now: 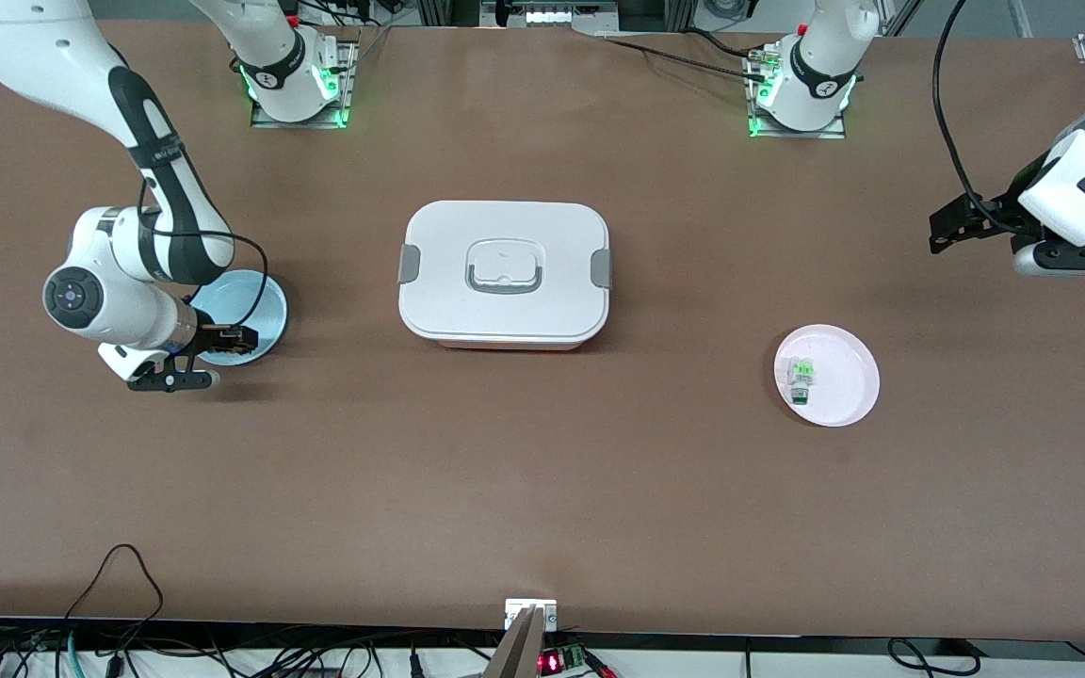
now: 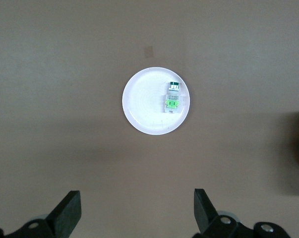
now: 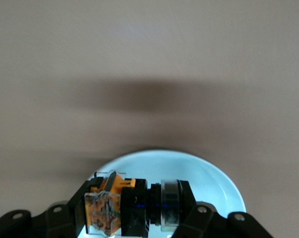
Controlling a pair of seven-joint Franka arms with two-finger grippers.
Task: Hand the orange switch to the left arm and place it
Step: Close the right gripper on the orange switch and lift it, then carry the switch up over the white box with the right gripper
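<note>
The orange switch (image 3: 107,213), a small black part with an orange body, is clamped between the fingers of my right gripper (image 3: 137,206). It is held just over a light blue plate (image 3: 209,178). In the front view my right gripper (image 1: 227,336) hangs low over the nearer edge of that blue plate (image 1: 255,292), at the right arm's end of the table. The white box (image 1: 505,273) with grey latches sits closed at the table's middle. My left gripper (image 1: 943,231) is open and empty, high over the left arm's end; its fingers stand wide apart in the left wrist view (image 2: 137,208).
A pale pink-white plate (image 1: 834,377) lies between the box and the left arm's end, nearer the front camera. A green-and-white component (image 1: 800,377) rests on it. The left wrist view shows that plate (image 2: 144,109) and component (image 2: 172,96) from above.
</note>
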